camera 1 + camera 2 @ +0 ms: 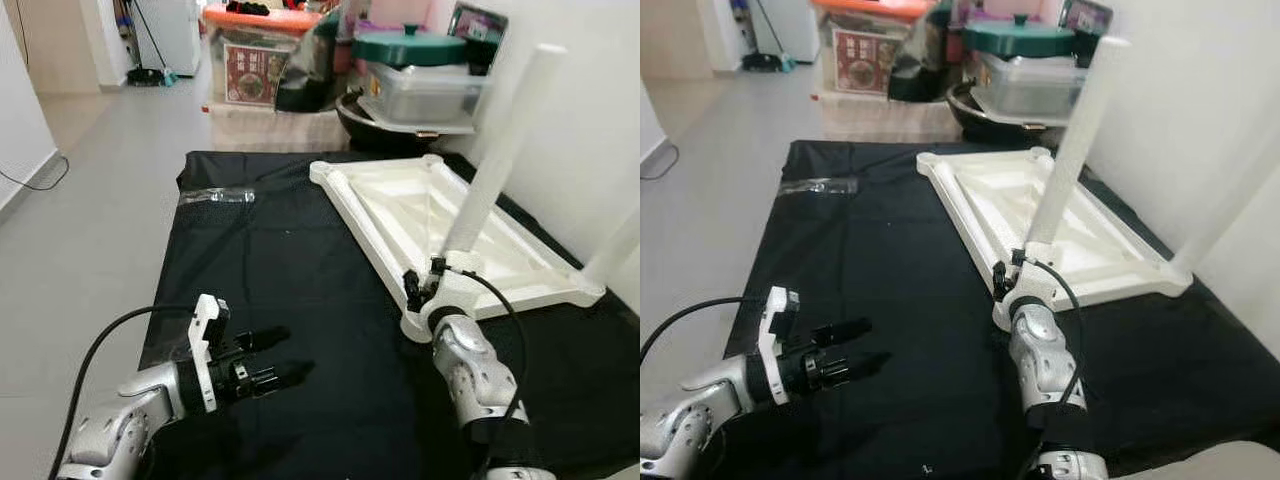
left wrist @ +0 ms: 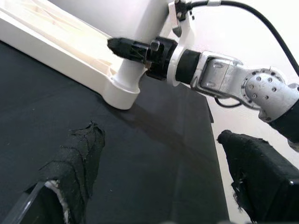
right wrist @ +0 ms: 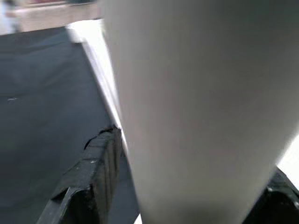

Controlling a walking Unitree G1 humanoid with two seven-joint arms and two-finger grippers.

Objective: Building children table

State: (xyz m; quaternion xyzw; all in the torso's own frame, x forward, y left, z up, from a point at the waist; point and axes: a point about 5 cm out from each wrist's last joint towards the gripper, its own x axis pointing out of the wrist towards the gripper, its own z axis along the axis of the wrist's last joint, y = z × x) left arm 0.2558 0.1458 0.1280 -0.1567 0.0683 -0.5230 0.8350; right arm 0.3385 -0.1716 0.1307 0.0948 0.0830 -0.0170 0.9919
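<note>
A white table top (image 1: pixel 400 215) lies upside down on a black cloth (image 1: pixel 270 270). One white leg (image 1: pixel 500 150) stands tilted in its near corner socket (image 2: pixel 122 88). My right gripper (image 1: pixel 428 278) is open around this leg just above the socket, and its black fingers (image 3: pixel 88 177) stand apart on either side of the leg. A second white leg (image 1: pixel 1230 200) rises from the right corner. Low over the cloth near the front left, my left gripper (image 1: pixel 293 353) is open with nothing between its fingers (image 2: pixel 74 163), which point toward the near corner.
A clear plastic bag (image 1: pixel 215 196) lies on the cloth at the far left. Behind the cloth stand an orange-lidded box (image 1: pixel 255 60), a green-lidded pot (image 1: pixel 410 47) on a clear container and a dark bowl (image 1: pixel 370 125). A white wall (image 1: pixel 590 120) runs along the right, grey floor (image 1: pixel 90 220) along the left.
</note>
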